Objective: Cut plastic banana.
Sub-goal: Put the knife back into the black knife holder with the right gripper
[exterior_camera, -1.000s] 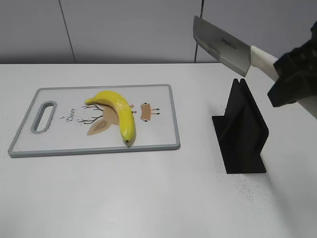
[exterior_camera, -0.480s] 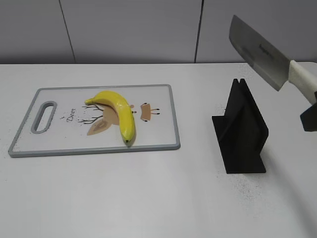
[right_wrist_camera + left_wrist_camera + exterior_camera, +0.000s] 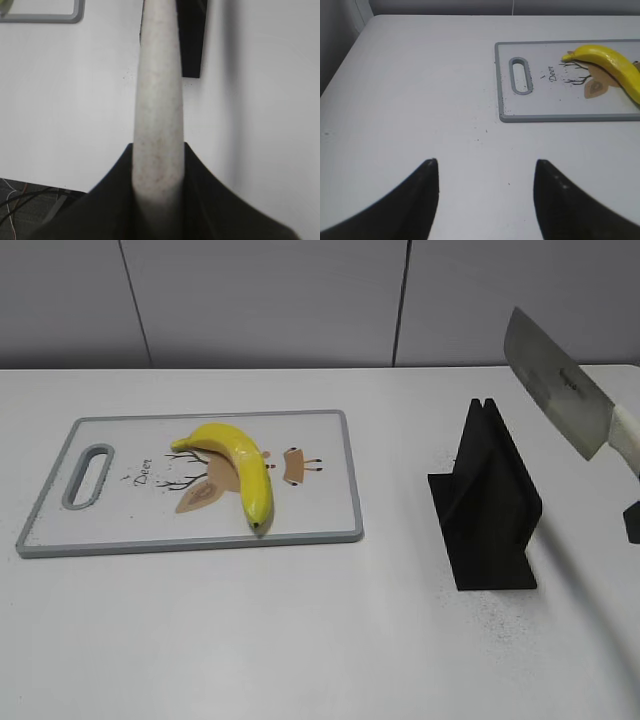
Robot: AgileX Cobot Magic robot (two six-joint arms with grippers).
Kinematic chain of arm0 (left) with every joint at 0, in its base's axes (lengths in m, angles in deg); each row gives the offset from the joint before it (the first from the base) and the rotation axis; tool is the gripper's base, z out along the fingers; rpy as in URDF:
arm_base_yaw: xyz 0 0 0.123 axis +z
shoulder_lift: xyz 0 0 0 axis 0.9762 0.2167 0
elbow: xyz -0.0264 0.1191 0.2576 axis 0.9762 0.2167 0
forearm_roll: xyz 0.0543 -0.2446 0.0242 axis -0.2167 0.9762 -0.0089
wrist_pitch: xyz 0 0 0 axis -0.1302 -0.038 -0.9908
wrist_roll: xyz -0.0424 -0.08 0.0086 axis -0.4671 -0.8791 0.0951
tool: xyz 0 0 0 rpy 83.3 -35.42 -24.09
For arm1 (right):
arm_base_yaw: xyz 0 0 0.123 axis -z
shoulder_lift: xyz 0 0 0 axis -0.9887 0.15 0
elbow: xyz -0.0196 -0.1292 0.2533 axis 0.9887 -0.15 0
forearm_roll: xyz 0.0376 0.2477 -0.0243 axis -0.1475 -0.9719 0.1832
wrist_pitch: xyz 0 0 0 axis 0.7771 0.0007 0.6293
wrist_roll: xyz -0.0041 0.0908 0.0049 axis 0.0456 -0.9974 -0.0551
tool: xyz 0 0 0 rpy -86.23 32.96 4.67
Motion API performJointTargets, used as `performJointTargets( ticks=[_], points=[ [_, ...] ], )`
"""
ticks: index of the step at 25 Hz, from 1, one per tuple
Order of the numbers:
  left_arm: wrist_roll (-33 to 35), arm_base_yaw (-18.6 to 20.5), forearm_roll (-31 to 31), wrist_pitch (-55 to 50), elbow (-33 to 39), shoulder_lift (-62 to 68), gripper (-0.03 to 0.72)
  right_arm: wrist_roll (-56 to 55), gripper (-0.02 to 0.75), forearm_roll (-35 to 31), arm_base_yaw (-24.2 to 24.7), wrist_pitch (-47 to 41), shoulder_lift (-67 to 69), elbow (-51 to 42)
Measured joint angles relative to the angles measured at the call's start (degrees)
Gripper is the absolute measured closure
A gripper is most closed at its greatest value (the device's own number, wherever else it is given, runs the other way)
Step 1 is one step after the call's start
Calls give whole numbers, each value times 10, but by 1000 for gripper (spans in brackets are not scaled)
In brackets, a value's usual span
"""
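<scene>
Right gripper [image 3: 158,200] clamped on knife handle [image 3: 159,95], blade up in air at right edge of scene

Cleaver blade [image 3: 556,380] tilts up-left, above & right of black knife stand [image 3: 487,502], not touching it; white handle runs off frame w/ only a bit of gripper body seen in ext view. Left gripper [image 3: 485,197] spread wide, fingers [image 3: 417,195] holding nothing, high over bare white table [image 3: 330,640], near the handle-slot end of cutting board [image 3: 320,440]. Plastic banana [image 3: 237,465] lies whole on grey-rimmed board, over the deer print, stem end toward far side, tip near front rim. Board sits well left of stand
</scene>
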Motion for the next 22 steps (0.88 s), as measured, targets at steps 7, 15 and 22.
performJointTargets(
  ticks=[7, 15, 22],
  points=[
    [4, 0, -4, 10, 3, 0, 109, -16, 548, 2, 0, 61, 5, -5],
    [13, 0, -4, 10, 3, 0, 133, -18, 548, 7, 0, 141, 100, -5],
    [14, 0, -4, 10, 3, 0, 135, -47, 548, 38, 0, 176, 163, -5]
  ],
)
